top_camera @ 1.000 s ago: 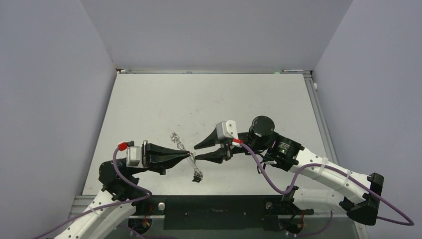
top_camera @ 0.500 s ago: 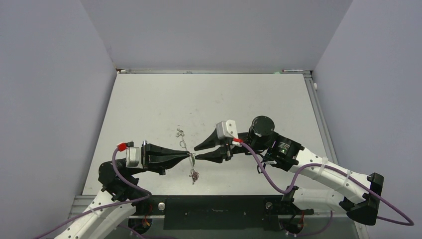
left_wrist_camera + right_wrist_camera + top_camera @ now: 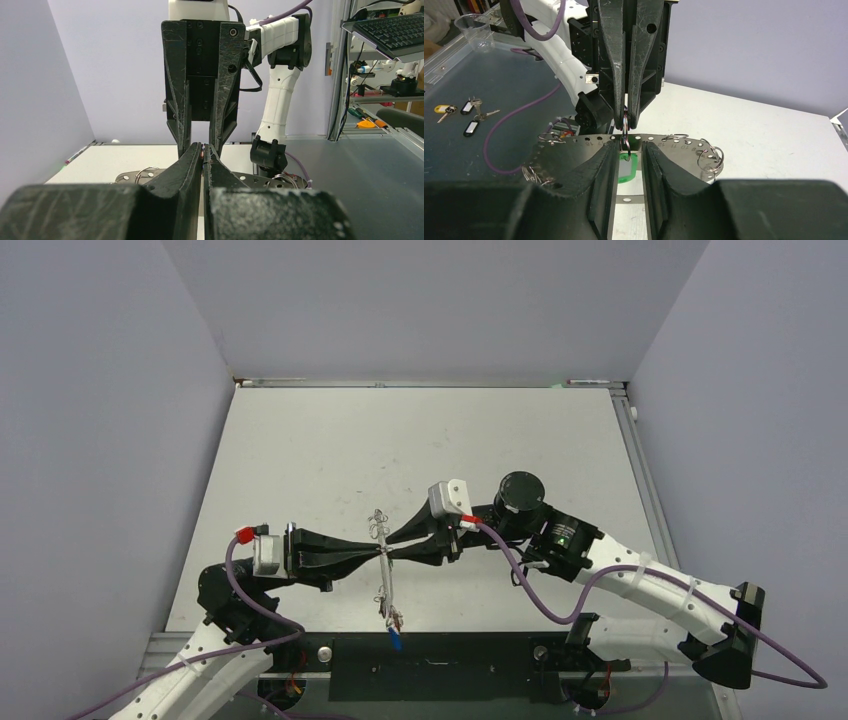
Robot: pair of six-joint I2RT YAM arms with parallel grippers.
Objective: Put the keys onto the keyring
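Keyring: there is one, a thin silver band punched with holes. In my right wrist view it curves across just beyond my fingertips. I count at least four small split rings strung along it. Keys at the keyring number three, going by their plastic heads: one green key, one red key and one blue key.

I have two grippers, and they meet tip to tip over the table. My left gripper has its fingers pressed together on a little ring at the top of the keyring. From above the loop shows edge-on, hanging from those tips, with the red and blue keys at its near end. My right gripper has its fingers apart, one on each side of the green key's head. Whether either pad touches it, I cannot tell.
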